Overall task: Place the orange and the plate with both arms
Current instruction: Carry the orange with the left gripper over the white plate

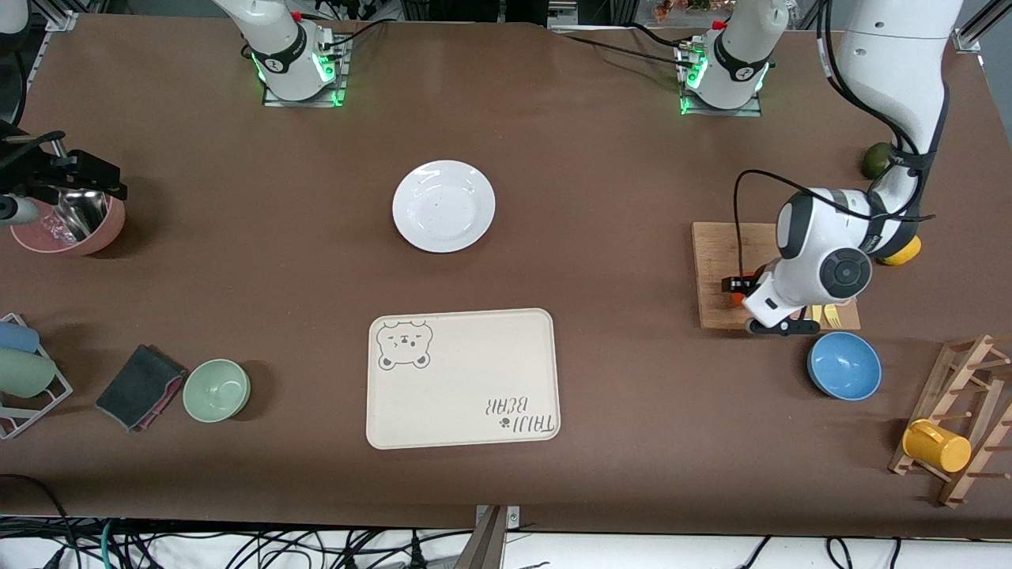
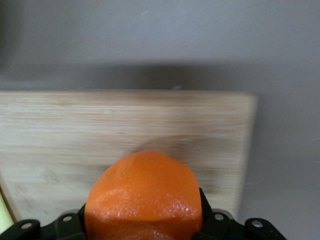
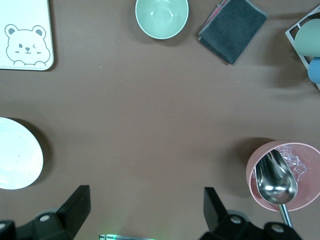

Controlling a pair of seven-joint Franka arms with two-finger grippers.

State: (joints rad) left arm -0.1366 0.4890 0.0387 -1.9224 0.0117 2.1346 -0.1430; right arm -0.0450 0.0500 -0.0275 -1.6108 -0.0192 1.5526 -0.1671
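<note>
The left gripper (image 1: pixel 742 286) is low over the wooden cutting board (image 1: pixel 715 273) at the left arm's end of the table, its jaws closed about the orange (image 2: pixel 144 197); in the left wrist view the fruit fills the gap between the black finger mounts, with the board directly beneath it. Whether the orange has left the board surface cannot be told. The fruit is judged light, firm-skinned yet slightly yielding — a grip across its widest girth, as here, should hold without bruising, and its dimpled peel offers fair friction.

The plate (image 1: pixel 443 205) lies bare on the brown table (image 1: pixel 601 174) near the centre, farther from the front camera than the cream tray (image 1: pixel 462 379) with the bear drawing. Being glossy, stiff and breakable, it likely demands a pinch at the shallow rim (image 3: pixel 35 165), and it could slip or chip if it is tilted sharply.

The right gripper (image 3: pixel 145 205) waits above the table at the right arm's end, near the pink bowl (image 1: pixel 75 229) holding a metal spoon (image 3: pixel 274 181); its fingers stand wide apart and hold nothing — the plate is well apart from it.
</note>
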